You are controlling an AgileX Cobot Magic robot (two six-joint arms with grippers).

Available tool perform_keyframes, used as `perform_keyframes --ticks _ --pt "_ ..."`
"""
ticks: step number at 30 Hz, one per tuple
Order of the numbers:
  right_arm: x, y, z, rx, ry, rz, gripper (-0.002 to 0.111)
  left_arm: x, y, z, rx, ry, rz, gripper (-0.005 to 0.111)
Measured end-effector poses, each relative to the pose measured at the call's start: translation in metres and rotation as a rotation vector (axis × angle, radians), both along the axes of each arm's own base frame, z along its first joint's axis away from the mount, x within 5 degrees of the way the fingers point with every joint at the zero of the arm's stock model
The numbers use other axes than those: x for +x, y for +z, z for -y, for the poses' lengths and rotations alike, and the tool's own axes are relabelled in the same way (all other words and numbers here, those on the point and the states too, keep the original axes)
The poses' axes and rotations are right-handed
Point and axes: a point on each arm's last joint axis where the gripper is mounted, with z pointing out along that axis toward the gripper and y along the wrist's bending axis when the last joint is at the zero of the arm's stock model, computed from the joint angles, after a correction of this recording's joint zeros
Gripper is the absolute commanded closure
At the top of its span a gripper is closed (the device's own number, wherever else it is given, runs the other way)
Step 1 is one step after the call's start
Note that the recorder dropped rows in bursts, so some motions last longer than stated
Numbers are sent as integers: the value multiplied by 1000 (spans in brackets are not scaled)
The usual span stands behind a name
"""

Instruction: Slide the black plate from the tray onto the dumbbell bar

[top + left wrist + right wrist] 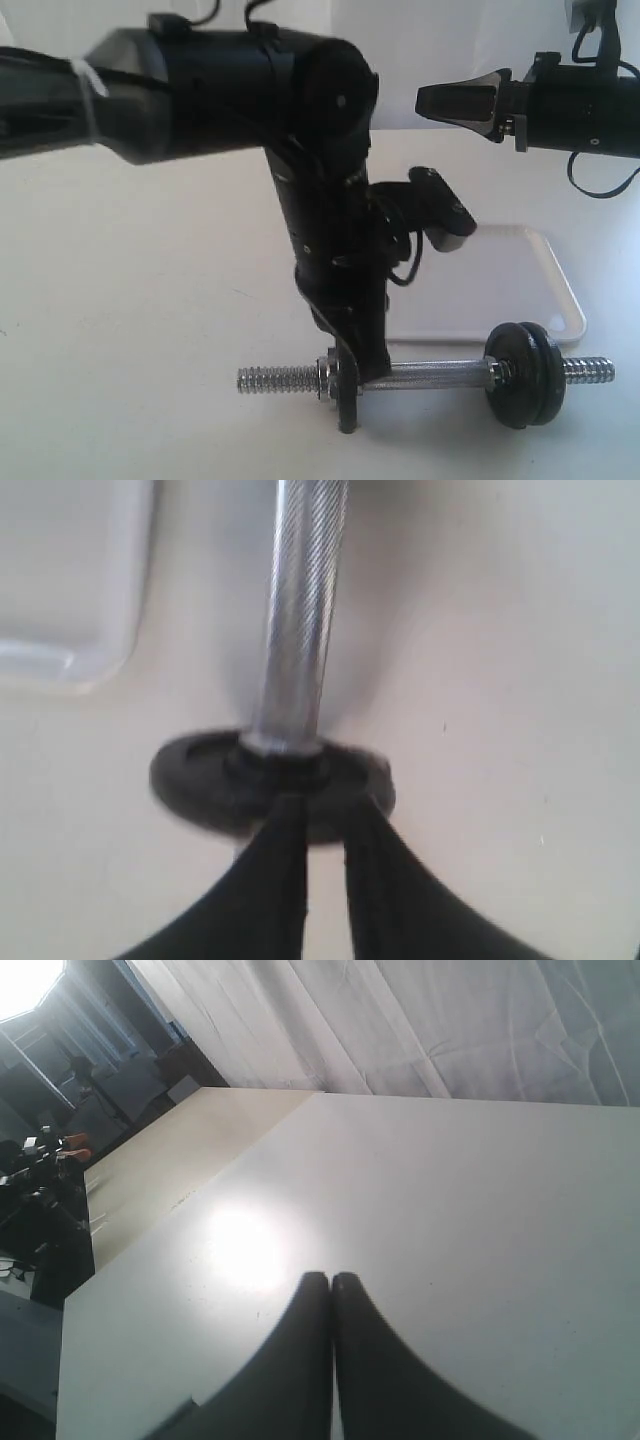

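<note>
The black plate (347, 402) is no longer on the tray (545, 295); it stands upright on the dumbbell bar (430, 377), just beside a silver collar nut (325, 376) on the left part of the bar. The left gripper (322, 805) reaches down to the plate's rim. Its jaws leave only a narrow slit, and I cannot tell if they pinch the plate. The right gripper (332, 1280) hangs high above the table (150, 300), fully closed and holding nothing.
</note>
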Motion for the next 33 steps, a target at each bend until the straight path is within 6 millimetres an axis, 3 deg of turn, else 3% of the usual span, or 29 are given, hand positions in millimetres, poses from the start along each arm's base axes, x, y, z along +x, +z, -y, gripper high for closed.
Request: perform_keyframes --ticks 4,8,10,14,21,26,29,33 --pt "0 0 0 0 0 0 108 -6 42 -31 52 196 86 107" --pt "0 0 0 0 0 0 108 -21 92 -63 -62 321 177 107" --pt "0 0 0 0 0 0 108 -35 115 -83 -145 367 202 107" --pt "0 0 0 0 0 0 108 -67 140 -130 -259 434 227 107" --pt "0 0 0 0 0 0 108 -114 128 -203 -444 609 232 107" --pt "0 0 0 0 0 0 108 -134 104 -247 -614 776 286 107" --pt "0 0 0 0 0 0 108 -140 88 -262 -684 843 304 107" --pt "0 0 0 0 0 0 108 -143 72 -267 -665 874 290 107"
